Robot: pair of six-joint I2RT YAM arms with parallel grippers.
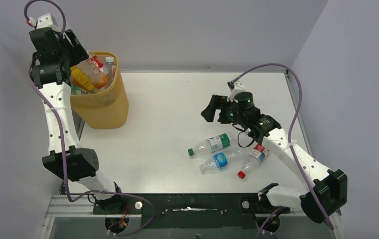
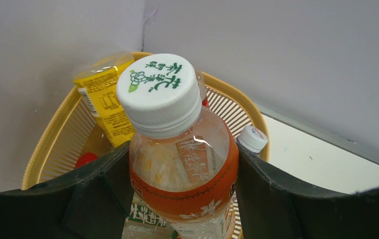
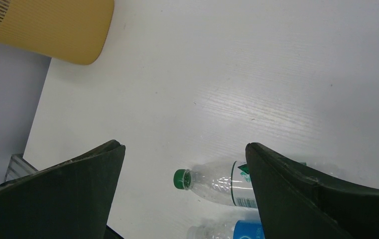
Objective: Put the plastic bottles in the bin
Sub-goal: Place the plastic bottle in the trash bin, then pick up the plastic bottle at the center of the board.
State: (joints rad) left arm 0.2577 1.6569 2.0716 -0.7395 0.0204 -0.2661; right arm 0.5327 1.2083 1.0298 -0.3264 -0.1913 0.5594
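My left gripper (image 2: pixel 182 191) is shut on an orange-labelled bottle (image 2: pixel 185 164) with a white cap, held over the mouth of the yellow-orange bin (image 2: pixel 53 134). Inside the bin lie a yellow bottle (image 2: pixel 102 99), a white-capped bottle (image 2: pixel 252 138) and others. From above, the left gripper (image 1: pixel 80 57) hangs at the bin (image 1: pixel 102 107) rim. My right gripper (image 3: pixel 185 147) is open over bare table, above a green-capped bottle (image 3: pixel 212 184) and a blue-labelled bottle (image 3: pixel 242 231). Three bottles lie on the table: green-capped (image 1: pixel 210 145), blue-labelled (image 1: pixel 220 161), red-capped (image 1: pixel 252 159). The right gripper (image 1: pixel 211 109) hovers just beyond them.
The bin stands at the table's far left corner, close to the back wall and left wall. The white table (image 1: pixel 177 99) stretches between bin and loose bottles. The bin's side (image 3: pixel 53 25) shows at the top left of the right wrist view.
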